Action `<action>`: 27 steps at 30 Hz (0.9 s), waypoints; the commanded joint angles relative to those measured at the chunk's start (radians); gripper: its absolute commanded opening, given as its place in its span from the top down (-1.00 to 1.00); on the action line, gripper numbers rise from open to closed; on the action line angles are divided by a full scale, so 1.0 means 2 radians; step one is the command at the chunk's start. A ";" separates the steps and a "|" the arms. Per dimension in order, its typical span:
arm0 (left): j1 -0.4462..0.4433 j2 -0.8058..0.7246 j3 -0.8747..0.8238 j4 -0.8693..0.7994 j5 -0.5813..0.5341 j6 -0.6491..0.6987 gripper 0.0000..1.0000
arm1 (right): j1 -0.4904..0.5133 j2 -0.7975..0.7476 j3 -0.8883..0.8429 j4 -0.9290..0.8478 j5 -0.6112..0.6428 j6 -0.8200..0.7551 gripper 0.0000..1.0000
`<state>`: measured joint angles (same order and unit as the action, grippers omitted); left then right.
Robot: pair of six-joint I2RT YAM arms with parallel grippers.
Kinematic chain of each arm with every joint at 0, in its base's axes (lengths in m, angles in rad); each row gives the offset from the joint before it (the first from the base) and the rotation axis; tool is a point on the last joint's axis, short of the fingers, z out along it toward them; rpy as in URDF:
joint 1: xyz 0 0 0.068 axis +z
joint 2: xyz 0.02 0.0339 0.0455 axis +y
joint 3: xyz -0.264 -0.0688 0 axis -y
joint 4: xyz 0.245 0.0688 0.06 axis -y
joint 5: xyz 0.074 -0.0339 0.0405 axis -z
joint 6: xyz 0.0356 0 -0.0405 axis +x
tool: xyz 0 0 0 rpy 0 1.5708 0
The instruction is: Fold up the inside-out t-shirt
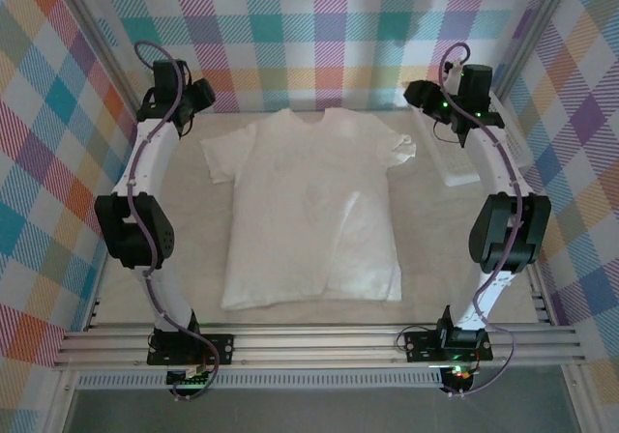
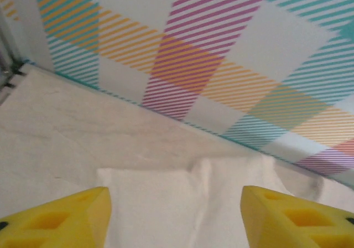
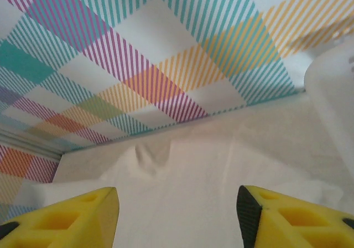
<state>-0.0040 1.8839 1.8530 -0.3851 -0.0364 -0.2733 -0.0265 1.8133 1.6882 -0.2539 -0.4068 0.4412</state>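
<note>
Beige table (image 1: pixel 455 259), t-shirt (image 1: pixel 309 211) flat; left gripper (image 2: pixel 176 217) and right gripper (image 3: pixel 177 217) spread wide, empty, cloth just ahead of the jaws. Should pinch both shoulders evenly.

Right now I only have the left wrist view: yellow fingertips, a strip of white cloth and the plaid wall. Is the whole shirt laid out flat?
Observer: Yes. In the top view the t-shirt lies spread flat, collar at the far end, both sleeves out.
Operator: Where is the other end effector?
Observer: The right end effector hovers at the far right, beside the sleeve on that side. Its wrist view shows the jaws apart with nothing between them.
Operator: Anything else on the table?
Observer: A white basket sits just right of that sleeve.
</note>
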 commanded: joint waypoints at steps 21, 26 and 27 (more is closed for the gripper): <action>-0.442 -0.292 -0.449 -0.115 0.114 0.400 -1.00 | 0.183 -0.371 -0.432 -0.248 0.048 0.099 -0.25; -0.442 -0.230 -0.451 -0.050 0.067 0.201 -1.00 | 0.183 -0.360 -0.424 -0.244 0.045 0.101 -0.27; -0.443 -0.208 -0.440 -0.061 0.055 0.167 -1.00 | 0.183 -0.359 -0.424 -0.243 0.045 0.102 -0.27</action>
<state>-0.8886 1.3979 0.9215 -0.5529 0.1352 0.3031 0.3401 1.0859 0.8158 -0.7422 -0.3214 0.6250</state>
